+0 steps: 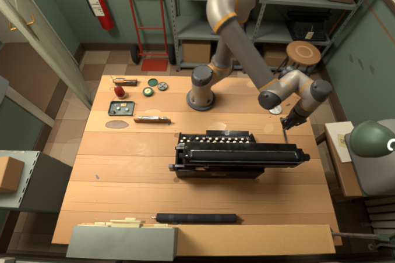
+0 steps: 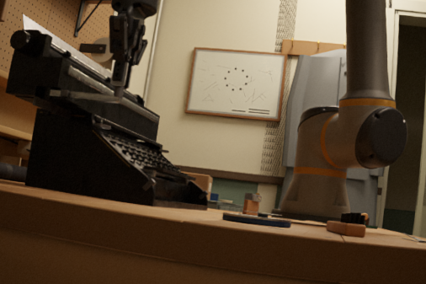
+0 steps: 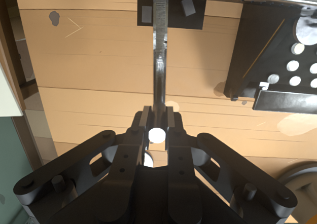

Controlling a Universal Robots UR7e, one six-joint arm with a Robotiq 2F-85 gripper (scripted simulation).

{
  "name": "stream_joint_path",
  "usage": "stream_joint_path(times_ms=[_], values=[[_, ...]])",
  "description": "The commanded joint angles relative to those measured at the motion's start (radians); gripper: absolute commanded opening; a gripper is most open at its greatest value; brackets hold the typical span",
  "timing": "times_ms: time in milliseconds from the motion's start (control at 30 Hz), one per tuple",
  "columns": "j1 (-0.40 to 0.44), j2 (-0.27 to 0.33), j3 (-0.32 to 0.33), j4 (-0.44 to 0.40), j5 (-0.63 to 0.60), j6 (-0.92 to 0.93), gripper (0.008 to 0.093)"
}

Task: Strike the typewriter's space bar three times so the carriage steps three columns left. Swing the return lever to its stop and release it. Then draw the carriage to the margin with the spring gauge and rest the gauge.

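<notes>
The black typewriter (image 1: 229,155) sits mid-bench with its carriage (image 1: 244,154) jutting out toward the right end. I hold the thin metal return lever (image 3: 159,66) by its tip in my closed gripper (image 3: 157,116), at the carriage's right end on the keyboard side (image 1: 285,125). The lever runs from my fingers to the carriage (image 2: 118,86). The keys (image 3: 306,71) and space bar (image 3: 293,101) lie to the right in the wrist camera. The spring gauge (image 1: 152,119) rests on its wooden cradle on the left of the bench, far from my gripper.
A small green tray (image 1: 121,108) with parts lies near the bench's left far corner, beside round tins (image 1: 148,91) and a red bulb (image 1: 120,91). A black roller (image 1: 196,218) lies near the front edge. My arm's base (image 1: 201,96) stands behind the typewriter. A desk lamp (image 1: 373,139) is at the right.
</notes>
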Motion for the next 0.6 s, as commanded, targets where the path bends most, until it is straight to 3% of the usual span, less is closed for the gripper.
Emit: stream_joint_path(times_ms=[0,467,567], values=[[0.0,0.0,-0.001,0.001,-0.001,0.005,0.008],[0.005,0.006,-0.008,0.002,-0.001,0.036,0.008],[0.005,0.006,-0.008,0.002,-0.001,0.036,0.0125]])
